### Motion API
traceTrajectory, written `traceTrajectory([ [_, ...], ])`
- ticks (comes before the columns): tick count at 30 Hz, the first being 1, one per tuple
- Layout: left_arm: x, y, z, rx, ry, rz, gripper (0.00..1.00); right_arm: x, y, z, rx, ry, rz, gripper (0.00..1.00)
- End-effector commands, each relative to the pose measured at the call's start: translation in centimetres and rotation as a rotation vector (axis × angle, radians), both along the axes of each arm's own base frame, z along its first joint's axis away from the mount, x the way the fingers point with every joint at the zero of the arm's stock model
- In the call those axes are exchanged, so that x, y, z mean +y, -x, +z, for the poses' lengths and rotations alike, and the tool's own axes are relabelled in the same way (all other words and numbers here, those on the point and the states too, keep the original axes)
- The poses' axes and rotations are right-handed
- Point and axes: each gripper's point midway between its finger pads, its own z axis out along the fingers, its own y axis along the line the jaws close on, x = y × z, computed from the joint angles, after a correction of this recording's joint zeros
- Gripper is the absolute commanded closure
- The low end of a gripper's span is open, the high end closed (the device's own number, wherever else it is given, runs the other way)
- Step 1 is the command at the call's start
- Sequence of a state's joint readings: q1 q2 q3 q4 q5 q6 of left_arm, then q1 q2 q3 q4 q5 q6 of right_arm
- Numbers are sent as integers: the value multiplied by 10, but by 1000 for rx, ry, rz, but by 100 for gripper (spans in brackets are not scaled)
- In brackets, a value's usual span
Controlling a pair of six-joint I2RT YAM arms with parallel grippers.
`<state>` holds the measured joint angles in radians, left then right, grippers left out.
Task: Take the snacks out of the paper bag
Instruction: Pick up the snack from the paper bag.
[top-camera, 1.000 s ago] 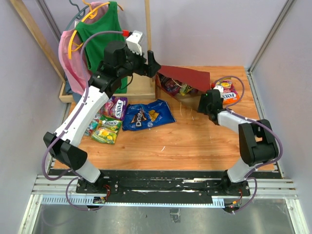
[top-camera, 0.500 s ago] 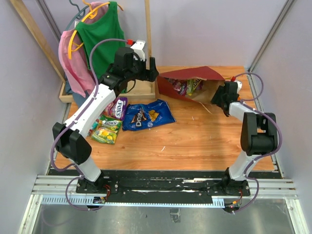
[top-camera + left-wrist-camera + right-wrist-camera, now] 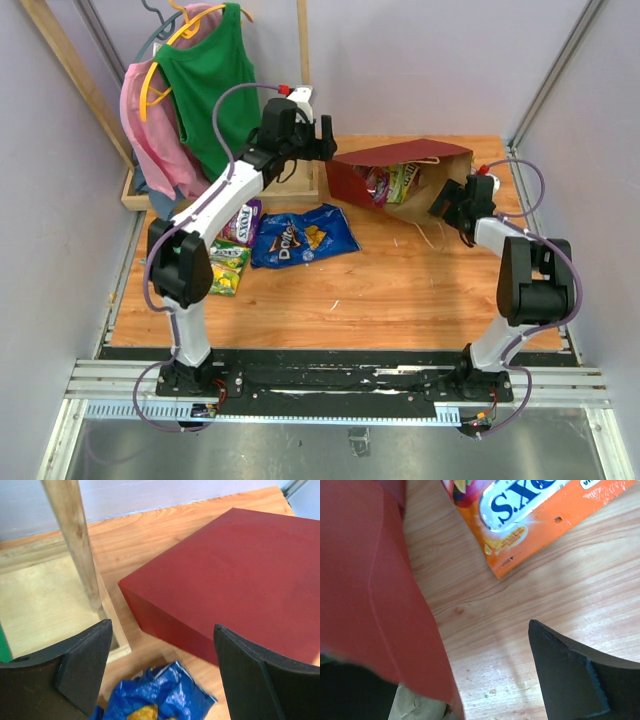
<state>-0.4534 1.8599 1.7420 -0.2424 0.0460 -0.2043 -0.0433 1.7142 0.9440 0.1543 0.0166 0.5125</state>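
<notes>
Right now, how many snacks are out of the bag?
4: Doritos bag mid-table, purple packet and green-yellow packet by the left arm, orange packet beside the paper bag. The arm may hide more.

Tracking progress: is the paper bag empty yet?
Not empty. Several colourful packets are visible inside the paper bag, through its open mouth.

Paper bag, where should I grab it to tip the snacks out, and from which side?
Pinch the closed red end of the paper bag, coming from the left arm's side with the left gripper, which hovers open there. The bag lies on its side, with the snacks showing at its mouth further right, so lifting that end should probably spill them out.
</notes>
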Motion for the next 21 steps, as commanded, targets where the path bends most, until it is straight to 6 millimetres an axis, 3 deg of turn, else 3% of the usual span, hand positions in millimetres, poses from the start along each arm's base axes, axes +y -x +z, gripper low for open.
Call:
traceTrajectory([
  [1, -14, -38, 24, -113, 50, 5, 14, 14, -2, 24, -56, -9, 54, 1],
  [4, -24, -59, 7, -83, 31, 5, 16, 17, -1, 25, -55, -23, 63, 1],
  [8, -37, -65, 9, -96, 37, -41, 16, 19, 6, 18, -43, -48, 49, 5],
  [13, -62, -54, 8, -133, 13, -145, 15, 22, 20, -2, 4, -101, 9, 9],
  [21, -97, -31, -24, -98, -9, -224, 15, 30, 37, -20, 62, -135, -2, 10],
])
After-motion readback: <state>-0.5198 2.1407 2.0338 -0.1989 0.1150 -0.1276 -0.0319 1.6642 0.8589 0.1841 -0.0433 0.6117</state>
